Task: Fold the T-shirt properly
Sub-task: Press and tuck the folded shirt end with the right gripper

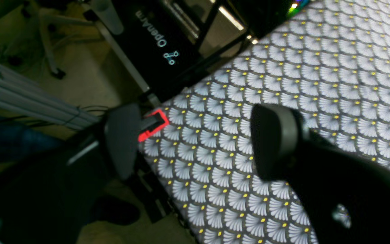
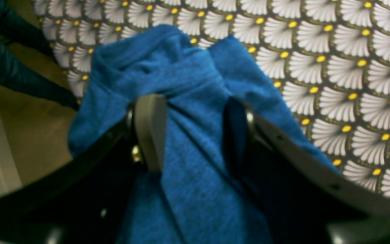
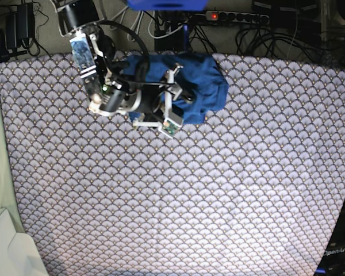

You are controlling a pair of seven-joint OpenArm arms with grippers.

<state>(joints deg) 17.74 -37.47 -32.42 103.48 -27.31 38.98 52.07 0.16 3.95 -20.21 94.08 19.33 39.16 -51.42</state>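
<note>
"OpenArm" in pale letters on black panel (image 1: 154,37); same word, base-view corner.

One blue T-shirt (image 3: 198,86), bunched in a single heap, with a fold of it between the fingers of one end effector (image 2: 195,132). One patterned cloth (image 3: 178,195) spread over the surface beneath that end effector. Two end effectors in all: the second (image 1: 195,142) hangs over bare cloth at a corner, with one red marker (image 1: 154,123) just beside its finger. One power strip (image 3: 241,15) lies beyond the shirt, among a tangle of cables too dense to count.
</note>
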